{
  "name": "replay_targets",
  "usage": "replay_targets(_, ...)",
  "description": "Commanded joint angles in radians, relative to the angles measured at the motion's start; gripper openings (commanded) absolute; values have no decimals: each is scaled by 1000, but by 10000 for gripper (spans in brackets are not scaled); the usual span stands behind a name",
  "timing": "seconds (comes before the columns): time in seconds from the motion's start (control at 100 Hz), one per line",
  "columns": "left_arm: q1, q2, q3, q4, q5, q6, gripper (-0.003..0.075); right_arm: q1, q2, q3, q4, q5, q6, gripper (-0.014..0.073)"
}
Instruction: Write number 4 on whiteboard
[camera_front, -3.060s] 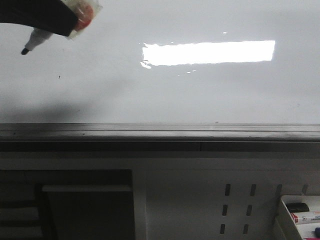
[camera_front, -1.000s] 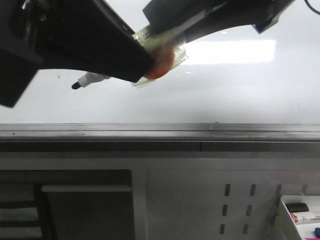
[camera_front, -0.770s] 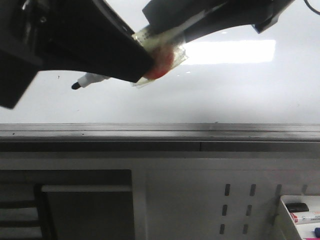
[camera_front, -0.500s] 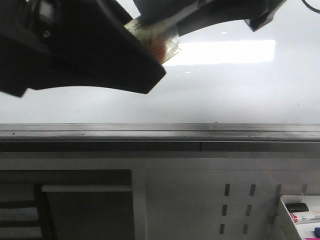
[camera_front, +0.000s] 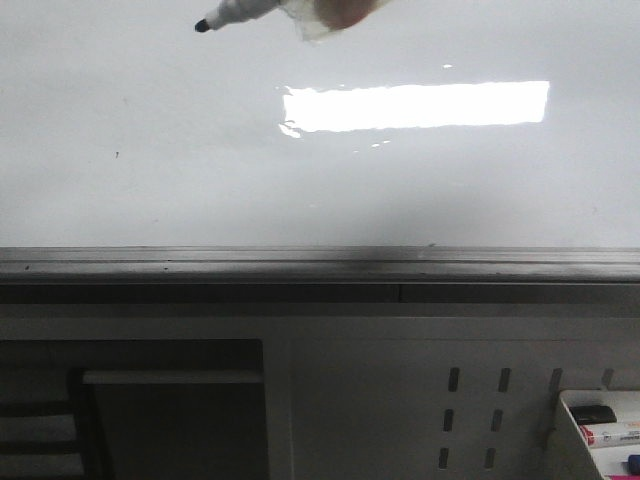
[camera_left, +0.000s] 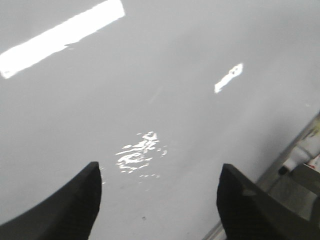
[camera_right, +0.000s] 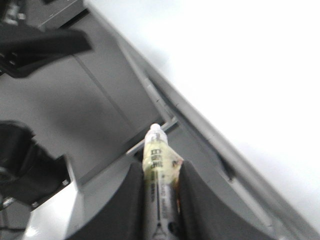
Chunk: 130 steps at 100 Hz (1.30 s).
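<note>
The whiteboard (camera_front: 200, 180) is glossy white with a bright rectangular reflection (camera_front: 415, 105) and a grey ledge (camera_front: 320, 265) along its lower edge. No number 4 strokes show on it; only a tiny dark speck (camera_front: 118, 154). My right gripper (camera_right: 159, 172) is shut on a white marker (camera_right: 158, 165) wrapped in yellowish tape. In the front view only the marker (camera_front: 240, 12) and its black tip (camera_front: 200, 27) poke in at the top edge, over the board's upper left. My left gripper (camera_left: 160, 200) is open and empty, facing the whiteboard (camera_left: 165, 90).
Below the ledge is a grey perforated panel (camera_front: 475, 420). A white tray (camera_front: 600, 425) with spare markers sits at the lower right. A dark opening with a shelf (camera_front: 170, 378) is at the lower left.
Both arms, which covered the upper front view, have lifted out of it. The marker tip has moved up and a little right, to the top edge.
</note>
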Motion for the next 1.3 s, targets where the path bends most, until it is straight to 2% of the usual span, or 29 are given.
replay_targets(0.0, 72, -59, 5, -41, -63, -18, 438, 0, -42, 0, 47, -90, -36, -60)
replay_targets(0.16, 193, -135, 88, -123, -112, -18, 438, 2, -37, 7, 51, -190, -70, -60)
replay_targets(0.33, 279, -167, 152, -214, -177, -18, 438, 2, -30, 5, 57, -323, -104, -60)
replay_targets(0.57, 299, -167, 177, -245, -219, -18, 438, 30, 55, -69, 57, -343, -145, -60)
replay_targets(0.9, 299, -167, 177, -245, -234, -18, 438, 62, 191, -155, 57, -503, -167, -60)
replay_targets(1.07, 299, -167, 177, -245, -234, -18, 438, 62, 236, -155, 51, -491, -167, -60)
replay_targets(1.29, 299, -167, 177, -245, -238, -18, 438, 80, 321, -155, 49, -358, -167, -60)
